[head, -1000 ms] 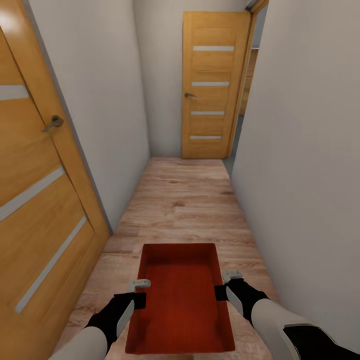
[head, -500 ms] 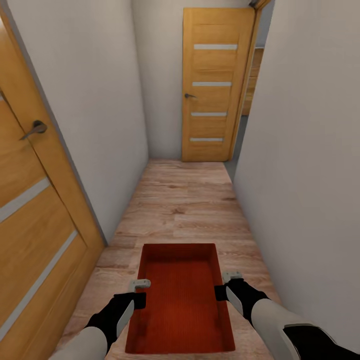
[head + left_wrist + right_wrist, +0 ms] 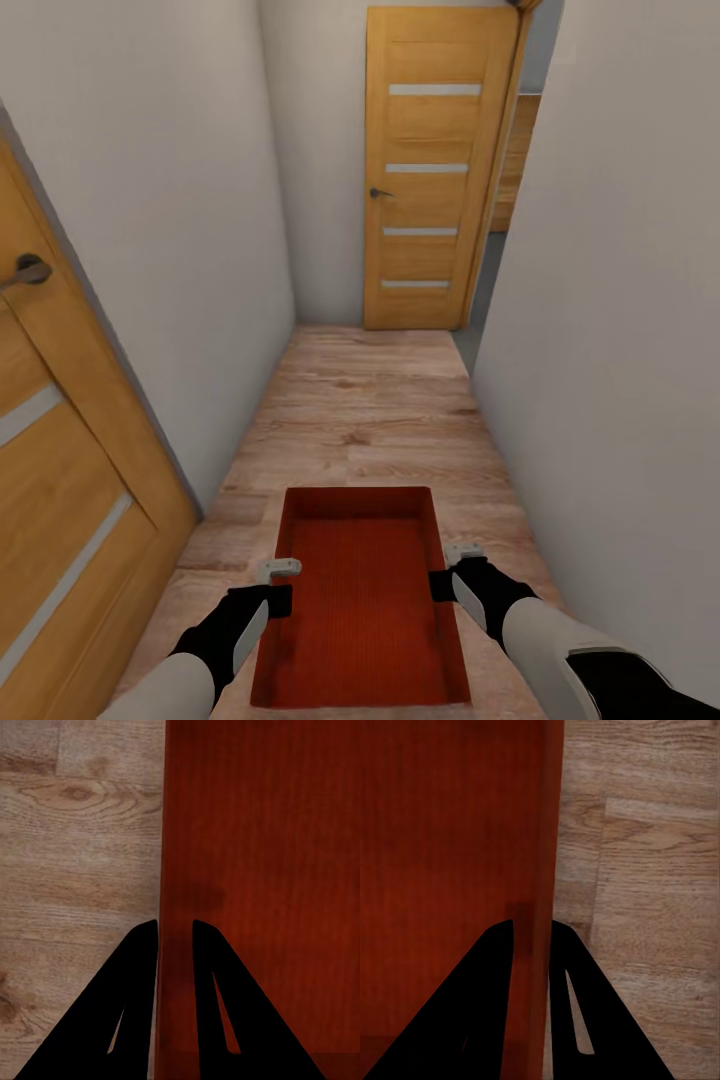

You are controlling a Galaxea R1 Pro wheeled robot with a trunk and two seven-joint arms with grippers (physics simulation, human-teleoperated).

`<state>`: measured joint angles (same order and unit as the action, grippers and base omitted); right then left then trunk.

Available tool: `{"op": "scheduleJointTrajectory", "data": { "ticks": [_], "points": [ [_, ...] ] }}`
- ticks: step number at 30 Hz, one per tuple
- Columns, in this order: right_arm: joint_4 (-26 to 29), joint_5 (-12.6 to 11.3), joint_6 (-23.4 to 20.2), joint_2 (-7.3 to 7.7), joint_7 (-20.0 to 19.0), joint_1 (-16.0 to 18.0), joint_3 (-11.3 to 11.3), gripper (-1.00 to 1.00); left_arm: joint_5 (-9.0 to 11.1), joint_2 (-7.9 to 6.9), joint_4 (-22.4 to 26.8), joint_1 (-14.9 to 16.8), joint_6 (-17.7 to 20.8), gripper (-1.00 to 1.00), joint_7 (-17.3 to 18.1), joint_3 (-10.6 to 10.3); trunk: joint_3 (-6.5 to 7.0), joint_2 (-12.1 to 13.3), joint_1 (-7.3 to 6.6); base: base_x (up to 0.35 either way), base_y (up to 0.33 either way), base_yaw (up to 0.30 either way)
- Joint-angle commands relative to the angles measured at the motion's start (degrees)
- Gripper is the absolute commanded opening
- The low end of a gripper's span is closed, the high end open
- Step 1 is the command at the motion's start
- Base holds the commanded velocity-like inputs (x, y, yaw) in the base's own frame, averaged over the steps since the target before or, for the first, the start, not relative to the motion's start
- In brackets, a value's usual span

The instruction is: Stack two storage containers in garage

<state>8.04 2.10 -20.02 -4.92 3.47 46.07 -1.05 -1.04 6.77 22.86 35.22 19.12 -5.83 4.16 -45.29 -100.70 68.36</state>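
Between 2 close hallway walls, 1 storage container (image 3: 362,600) rides above the plank floor (image 3: 370,420), left gripper (image 3: 281,570) and right gripper (image 3: 462,551) each pinching a long side wall. Clipping the open door (image 3: 60,480) could jolt either grip loose.
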Motion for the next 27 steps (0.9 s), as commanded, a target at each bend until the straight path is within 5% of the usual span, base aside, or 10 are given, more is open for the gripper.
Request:
{"op": "scheduleJointTrajectory", "data": {
  "ticks": [1, 27],
  "points": [
    [0.3, -1.2, -0.3, 0.02, -0.1, 0.1, -3.2, -1.0, 1.7, -0.81, -0.1, 0.0, 1.0, -1.0, 0.3, -1.2, -0.05, 0.0, 0.03, 0.345, 0.0, 0.0],
    [0.3, -1.2, -0.3, 0.0, -0.1, 0.1, -3.3, -1.0, 1.7, -0.79, -0.1, 0.0, 1.0, -1.0, 0.3, -1.1, -0.05, 0.0, 0.03, 0.345, 0.002, 0.0]
  ]
}}
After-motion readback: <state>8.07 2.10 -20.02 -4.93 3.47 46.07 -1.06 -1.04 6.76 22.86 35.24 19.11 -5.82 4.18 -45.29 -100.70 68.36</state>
